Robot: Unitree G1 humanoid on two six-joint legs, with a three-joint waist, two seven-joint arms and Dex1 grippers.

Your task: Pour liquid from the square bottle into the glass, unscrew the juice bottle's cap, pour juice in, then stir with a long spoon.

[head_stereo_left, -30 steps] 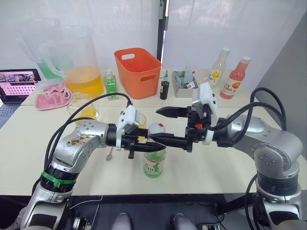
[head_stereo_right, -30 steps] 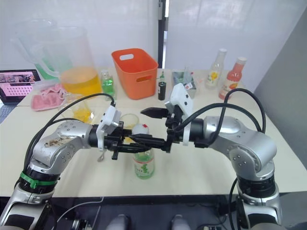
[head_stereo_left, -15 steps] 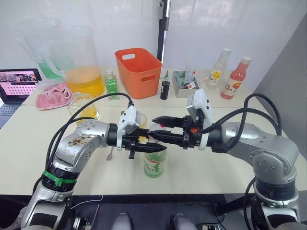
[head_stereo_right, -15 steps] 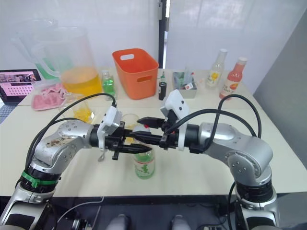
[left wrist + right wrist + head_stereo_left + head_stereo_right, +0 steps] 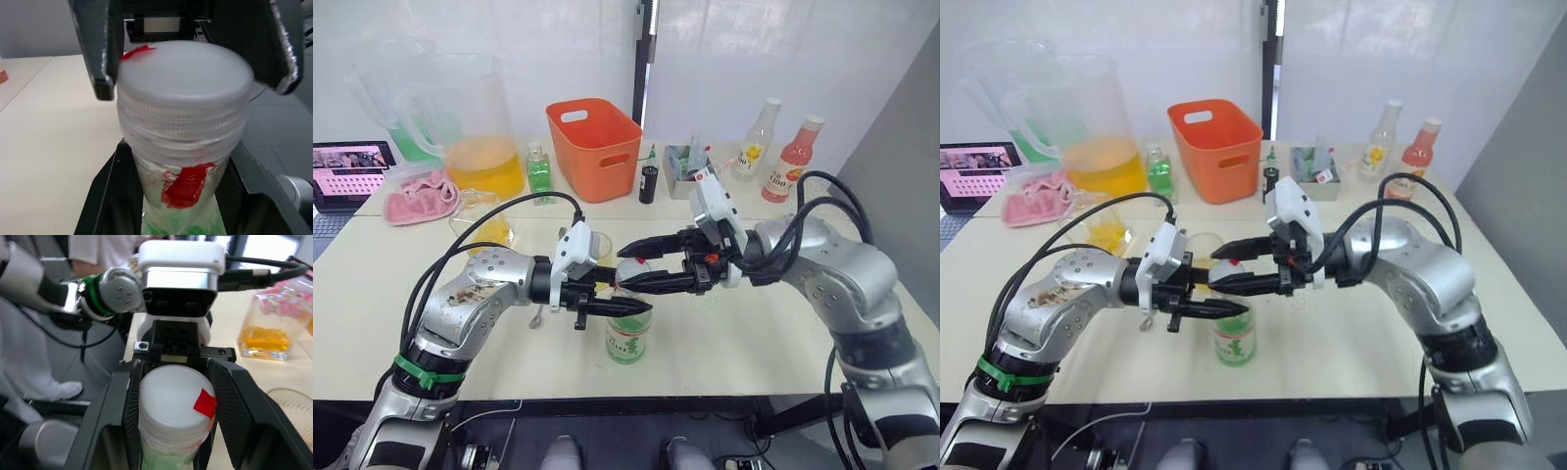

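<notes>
Juice bottle (image 5: 628, 338) stands upright near the front middle of the table (image 5: 754, 333). Left hand (image 5: 619, 306) pinches its neck just under the cap (image 5: 183, 88). Right hand (image 5: 636, 262) reaches in from the right, fingers closed on the cap. Glass (image 5: 597, 247) sits just behind the left hand; square bottle (image 5: 264, 335) further left. Far side: large pitcher (image 5: 475, 122), orange bin (image 5: 595, 147), pink cloth (image 5: 421, 196), small green bottle (image 5: 540, 173), two bottles (image 5: 783, 157) at right.
</notes>
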